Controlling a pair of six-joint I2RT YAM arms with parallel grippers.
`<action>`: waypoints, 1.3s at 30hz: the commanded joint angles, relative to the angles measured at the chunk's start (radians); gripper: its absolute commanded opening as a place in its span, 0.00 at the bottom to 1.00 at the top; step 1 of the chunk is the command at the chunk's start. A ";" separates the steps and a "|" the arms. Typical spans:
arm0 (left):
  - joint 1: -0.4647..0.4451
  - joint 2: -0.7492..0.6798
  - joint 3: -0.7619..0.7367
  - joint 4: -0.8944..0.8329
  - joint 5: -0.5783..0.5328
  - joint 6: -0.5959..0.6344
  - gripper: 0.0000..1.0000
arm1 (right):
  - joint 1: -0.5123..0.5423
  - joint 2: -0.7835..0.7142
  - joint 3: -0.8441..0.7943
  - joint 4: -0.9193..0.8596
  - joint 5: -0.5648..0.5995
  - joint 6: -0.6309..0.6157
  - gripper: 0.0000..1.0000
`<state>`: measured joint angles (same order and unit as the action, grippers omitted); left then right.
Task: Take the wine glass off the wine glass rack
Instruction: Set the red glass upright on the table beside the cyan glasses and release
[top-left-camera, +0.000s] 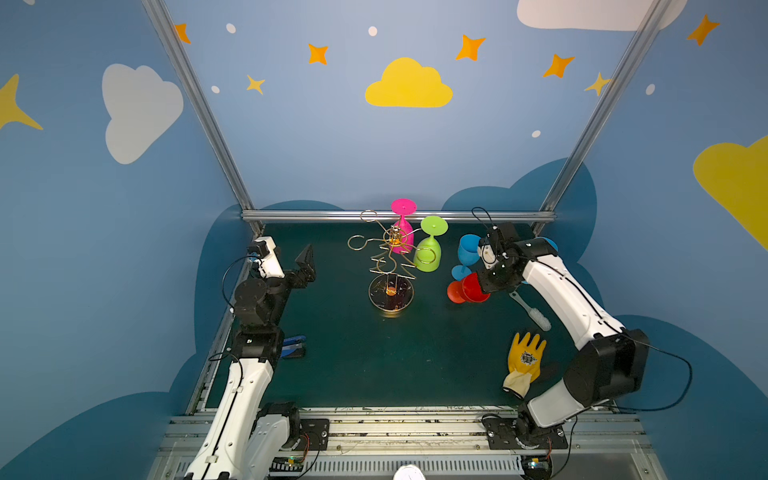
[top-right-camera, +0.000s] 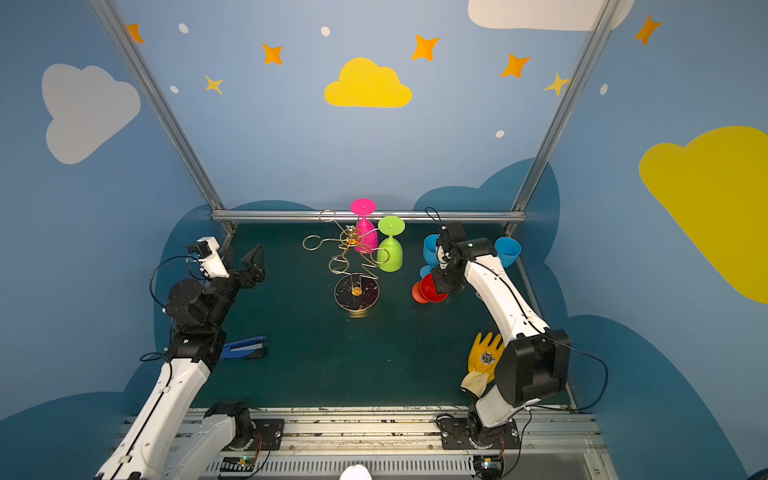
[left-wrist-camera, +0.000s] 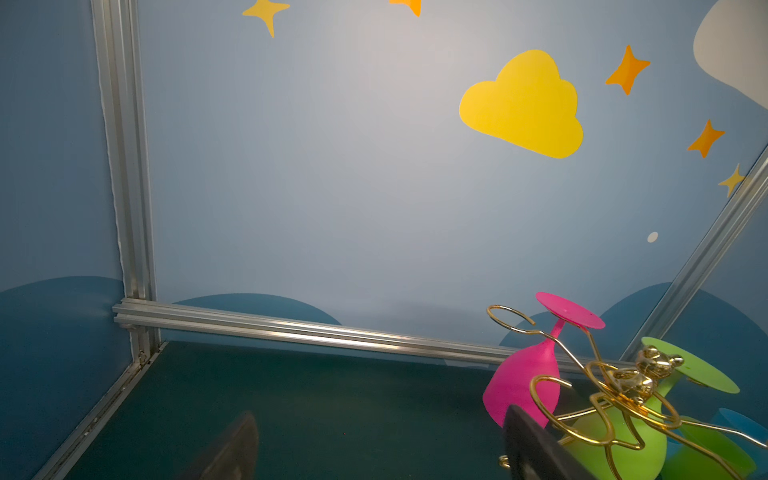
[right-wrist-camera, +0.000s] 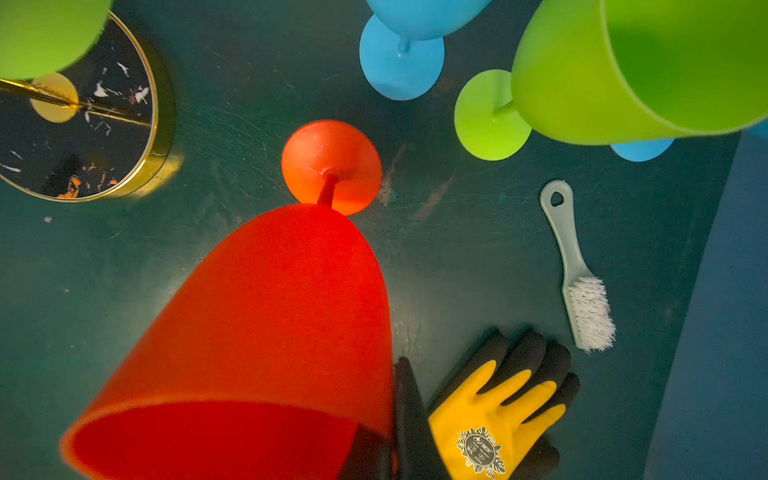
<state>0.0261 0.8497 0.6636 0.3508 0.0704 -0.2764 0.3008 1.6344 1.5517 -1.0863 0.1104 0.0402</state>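
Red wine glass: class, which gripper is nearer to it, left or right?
Right. The right gripper is shut on the red wine glass at its rim. The left gripper hangs open far off, on the other side of the wine glass rack.

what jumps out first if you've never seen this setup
The gold wine glass rack stands mid-table, with a pink glass and a green glass hanging upside down from its far-side arms. To its right, the right end effector grips a red wine glass by the rim, foot down. A yellow glove lies nearer the front.
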 joint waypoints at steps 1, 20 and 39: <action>0.004 -0.006 -0.007 -0.002 -0.008 0.009 0.91 | -0.003 0.093 0.136 -0.119 -0.010 -0.002 0.00; 0.006 -0.008 -0.002 -0.019 -0.012 0.013 0.91 | 0.003 0.214 0.236 -0.181 -0.042 0.083 0.18; 0.008 -0.018 -0.001 -0.026 -0.019 0.020 0.91 | -0.025 0.090 0.311 -0.199 -0.108 0.093 0.40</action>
<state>0.0307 0.8486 0.6636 0.3298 0.0593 -0.2718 0.2863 1.7691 1.8492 -1.2587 0.0154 0.1234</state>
